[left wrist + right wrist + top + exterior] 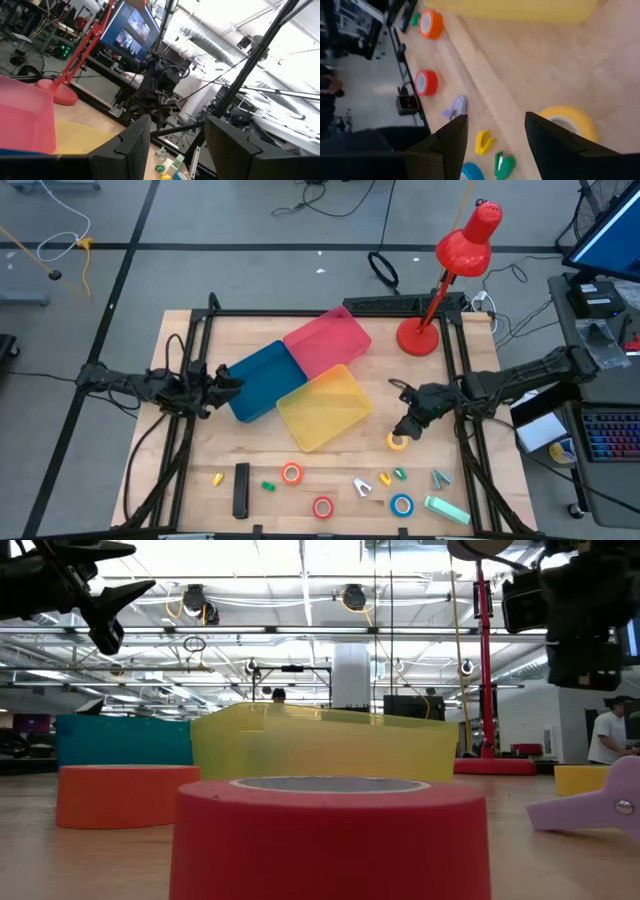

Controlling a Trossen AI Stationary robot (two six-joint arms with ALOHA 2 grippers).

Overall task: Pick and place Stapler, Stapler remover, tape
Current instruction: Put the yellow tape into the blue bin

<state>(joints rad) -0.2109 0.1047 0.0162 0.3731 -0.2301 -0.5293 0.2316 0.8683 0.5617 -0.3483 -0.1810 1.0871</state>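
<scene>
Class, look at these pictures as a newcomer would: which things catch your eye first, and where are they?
Three bright plastic bins, blue, pink and yellow, sit clustered mid-table. A tall red desk lamp stands at the far right corner. The right gripper hovers open beside the yellow tape roll, with small colourful items strewn along the near edge.

On the tabletop (200, 500) sit three bins: one blue (258, 380), one pink (328, 342), one yellow (325, 408). Four tape rolls: yellow (398, 441), orange (291, 473), red (322, 507), blue (402, 505). One black stapler (241, 490), one red lamp (450, 275), and several small coloured clips, number unclear.
</scene>
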